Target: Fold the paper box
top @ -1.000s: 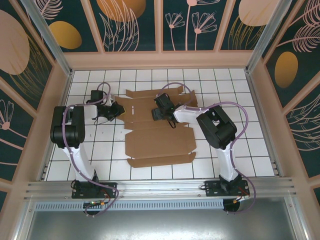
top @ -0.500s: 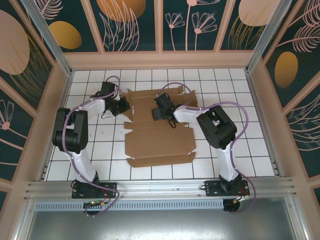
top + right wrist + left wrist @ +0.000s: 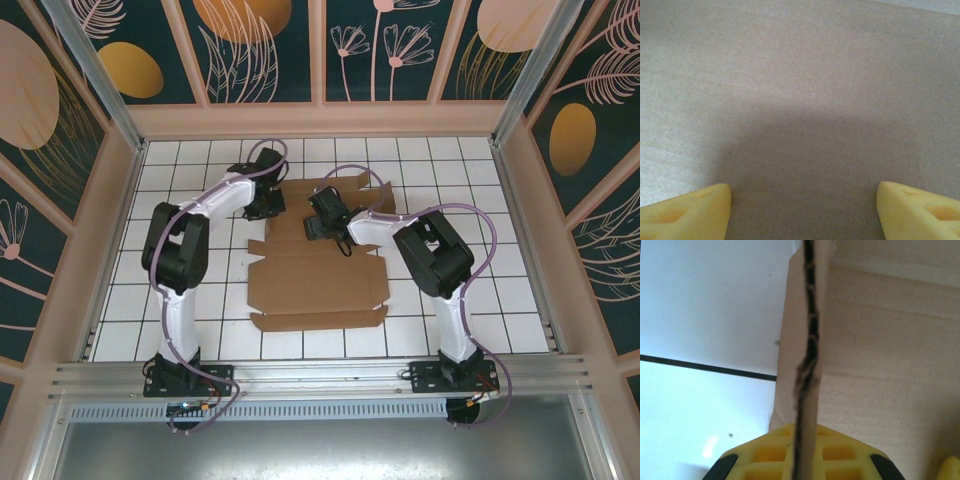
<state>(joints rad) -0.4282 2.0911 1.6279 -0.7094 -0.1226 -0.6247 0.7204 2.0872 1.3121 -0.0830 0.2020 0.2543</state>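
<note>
Tabletop (image 3: pixel 480 290): white tiles with dark grid lines, walled on three sides by patterned panels.

Paper box (image 3: pixel 318 288): a brown die-cut sheet, mostly lying flat, spread across the middle of the tabletop between the two arms. Its long near flap points toward the arm bases. The far part lies under both wrists.

Right arm (image 3: pixel 435 255): bent inward from the right, with its wrist over the far middle of the sheet.

Left arm (image 3: pixel 180 250): stretched up and across from the left, with its wrist at the far-left corner of the sheet.

Right pincer (image 3: pixel 315 228): spread wide. In the right wrist view, its two yellow fingers (image 3: pixel 685 207) sit well apart over plain cardboard. I cannot tell whether they touch it.

Left pincer (image 3: pixel 268 203): the left wrist view shows a cardboard flap edge-on and upright, running between the two yellow fingers (image 3: pixel 760 460). It pinches the flap.
</note>
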